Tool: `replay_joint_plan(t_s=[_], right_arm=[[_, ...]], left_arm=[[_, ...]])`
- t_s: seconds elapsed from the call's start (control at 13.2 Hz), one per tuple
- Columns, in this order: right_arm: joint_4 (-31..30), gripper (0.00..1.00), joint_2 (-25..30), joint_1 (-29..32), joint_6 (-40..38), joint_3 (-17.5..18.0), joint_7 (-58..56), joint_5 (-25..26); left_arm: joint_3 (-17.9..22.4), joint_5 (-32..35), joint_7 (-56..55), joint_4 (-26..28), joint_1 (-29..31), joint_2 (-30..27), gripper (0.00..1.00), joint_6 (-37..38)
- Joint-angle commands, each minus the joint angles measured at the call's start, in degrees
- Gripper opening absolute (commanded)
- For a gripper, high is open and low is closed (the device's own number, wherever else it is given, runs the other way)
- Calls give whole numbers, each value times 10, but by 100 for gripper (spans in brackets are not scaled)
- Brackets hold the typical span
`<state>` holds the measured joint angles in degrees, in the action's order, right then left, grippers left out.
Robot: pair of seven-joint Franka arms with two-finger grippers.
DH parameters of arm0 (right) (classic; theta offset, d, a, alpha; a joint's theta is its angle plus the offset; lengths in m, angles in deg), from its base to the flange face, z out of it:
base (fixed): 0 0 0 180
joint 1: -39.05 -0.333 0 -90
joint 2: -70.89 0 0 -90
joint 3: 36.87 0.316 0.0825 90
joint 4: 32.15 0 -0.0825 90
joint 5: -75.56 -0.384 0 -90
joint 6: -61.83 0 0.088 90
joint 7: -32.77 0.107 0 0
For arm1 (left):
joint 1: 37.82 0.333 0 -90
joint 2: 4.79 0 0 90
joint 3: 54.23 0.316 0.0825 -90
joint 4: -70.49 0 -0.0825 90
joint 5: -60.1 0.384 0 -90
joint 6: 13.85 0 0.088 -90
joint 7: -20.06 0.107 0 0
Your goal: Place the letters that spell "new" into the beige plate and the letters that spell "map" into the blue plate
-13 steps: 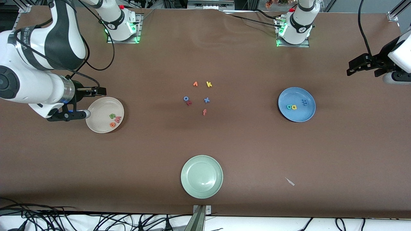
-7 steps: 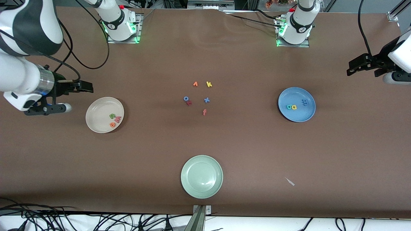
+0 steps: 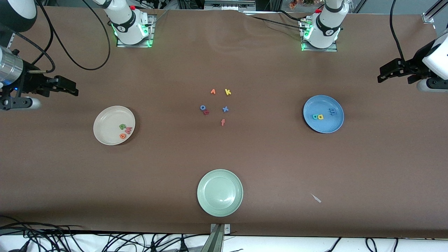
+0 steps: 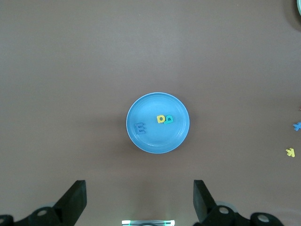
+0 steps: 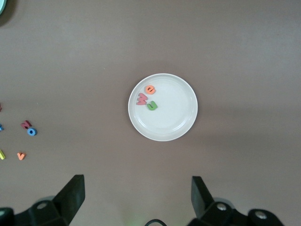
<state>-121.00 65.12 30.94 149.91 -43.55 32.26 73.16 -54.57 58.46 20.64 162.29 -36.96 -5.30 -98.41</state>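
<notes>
The right gripper [image 3: 71, 88] has pulled back off the beige plate [image 3: 105, 120] toward the right arm's end of the bench [image 3: 266, 164], jaws apart and empty. In that plate lie the green n [image 3: 122, 126], pink w [image 3: 128, 130] and orange e [image 3: 122, 136]. Mid-bench, leftover letters [image 3: 215, 106] lie loose; a green plate [image 3: 219, 192] sits by the near edge. The blue plate [image 3: 323, 114] holds the teal p [image 3: 315, 116], yellow a [image 3: 320, 117] and blue m [image 3: 331, 111]. The left gripper [image 3: 383, 75] waits over the left arm's end of the bench, jaws apart. Sorting looks finished; nothing left but parking both arms. Cables trail below the bench's near edge.
</notes>
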Motion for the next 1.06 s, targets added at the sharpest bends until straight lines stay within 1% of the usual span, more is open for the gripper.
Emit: replay_joint_plan(t_s=[0.0, 0.15, 0.38, 0.61, 0.99], right_arm=[[-39, 100, 30, 23, 17, 14, 2, 10], [-39, 100, 31, 27, 17, 15, 7, 10], [-38, 100, 37, 34, 13, 15, 48, 7], [-34, 100, 29, 24, 13, 14, 48, 9], [-31, 100, 27, 23, 13, 14, 49, 9]], left_arm=[[-2, -3, -5, 10, -1, -11, 100, -4], [-1, -3, -1, 10, -1, -11, 100, -4], [-1, -2, -1, 10, -1, -11, 100, -4], [-1, -3, -1, 10, -1, -11, 100, -4], [-1, -3, -1, 9, -1, -11, 100, -4]])
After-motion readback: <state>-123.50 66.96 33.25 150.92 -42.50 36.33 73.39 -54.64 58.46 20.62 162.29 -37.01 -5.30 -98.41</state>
